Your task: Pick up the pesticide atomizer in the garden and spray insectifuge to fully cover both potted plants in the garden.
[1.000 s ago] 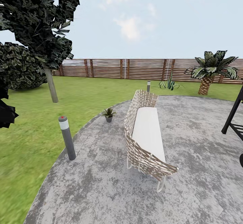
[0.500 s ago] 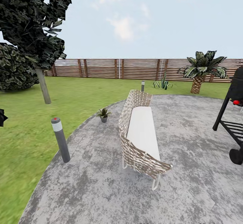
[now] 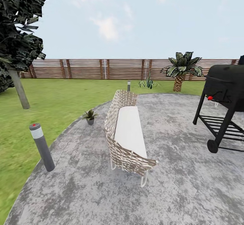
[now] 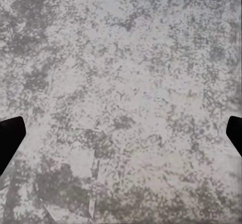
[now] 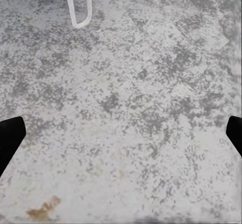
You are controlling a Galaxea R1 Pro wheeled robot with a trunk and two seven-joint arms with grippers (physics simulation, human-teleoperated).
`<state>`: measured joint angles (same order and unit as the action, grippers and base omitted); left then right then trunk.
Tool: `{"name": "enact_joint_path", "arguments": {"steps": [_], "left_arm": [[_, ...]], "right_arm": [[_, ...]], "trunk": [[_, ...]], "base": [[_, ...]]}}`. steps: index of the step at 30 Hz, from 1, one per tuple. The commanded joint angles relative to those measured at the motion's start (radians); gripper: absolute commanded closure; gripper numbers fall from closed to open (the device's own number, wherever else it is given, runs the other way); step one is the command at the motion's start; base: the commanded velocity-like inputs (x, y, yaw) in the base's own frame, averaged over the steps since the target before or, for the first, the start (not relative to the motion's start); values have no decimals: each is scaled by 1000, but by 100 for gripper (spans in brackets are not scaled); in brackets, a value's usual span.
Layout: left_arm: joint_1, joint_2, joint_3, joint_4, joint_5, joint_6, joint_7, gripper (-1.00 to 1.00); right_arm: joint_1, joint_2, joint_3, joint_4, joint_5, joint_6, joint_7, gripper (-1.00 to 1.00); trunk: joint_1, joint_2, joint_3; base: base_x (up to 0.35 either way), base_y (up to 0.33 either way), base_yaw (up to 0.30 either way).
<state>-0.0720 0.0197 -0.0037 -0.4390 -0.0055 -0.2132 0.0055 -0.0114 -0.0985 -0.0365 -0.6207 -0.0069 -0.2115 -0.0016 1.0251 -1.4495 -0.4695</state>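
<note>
Garden (image 3: 61,106) under pale sky | potted plant (image 3: 90,116) at patio (image 3: 176,184) edge, just left of wicker bench (image 3: 126,135) | black grill (image 3: 225,99) right, grey post (image 3: 42,147) left | left gripper (image 4: 121,133) and right gripper (image 5: 121,133) spread wide over bare stone, empty

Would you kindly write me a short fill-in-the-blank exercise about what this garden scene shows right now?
1. The potted plant stands at the patio's edge, on the wicker bench's ____ side in the head view.
2. The black grill stands on the ____.
3. Behind the lawn runs a brown slatted ____.
4. Both grippers' fingertips are spread wide, so each gripper is ____.

Missing words: left; patio; fence; open
</note>
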Motion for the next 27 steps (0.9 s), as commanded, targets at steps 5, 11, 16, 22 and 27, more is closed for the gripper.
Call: {"name": "enact_joint_path", "arguments": {"steps": [5, 11, 16, 22, 27], "left_arm": [[0, 0, -1, 0, -1, -3, 1, -100], [0, -1, -1, 2, 1, -3, 0, -100], [-1, 1, 0, 5, 0, -3, 0, -100], [-2, 3, 1, 5, -1, -4, 0, -100], [-2, 3, 1, 5, 0, -3, 0, -100]], "right_arm": [[-1, -1, 0, 0, 0, -3, -1, -100], [-1, -1, -9, -1, 0, -2, 0, -100], [-1, -1, -54, -1, -1, -3, 1, -100], [-1, -1, -58, -1, -1, -3, 3, -100], [-1, -1, -59, -1, -1, -3, 3, -100]], "trunk": [[0, -1, -1], [0, -1, -2], [0, -1, -4], [0, -1, -7], [0, -1, -9]], "base": [[0, 0, -294], [0, 0, -298], [0, 0, -298], [0, 0, -298], [0, 0, -298]]}}
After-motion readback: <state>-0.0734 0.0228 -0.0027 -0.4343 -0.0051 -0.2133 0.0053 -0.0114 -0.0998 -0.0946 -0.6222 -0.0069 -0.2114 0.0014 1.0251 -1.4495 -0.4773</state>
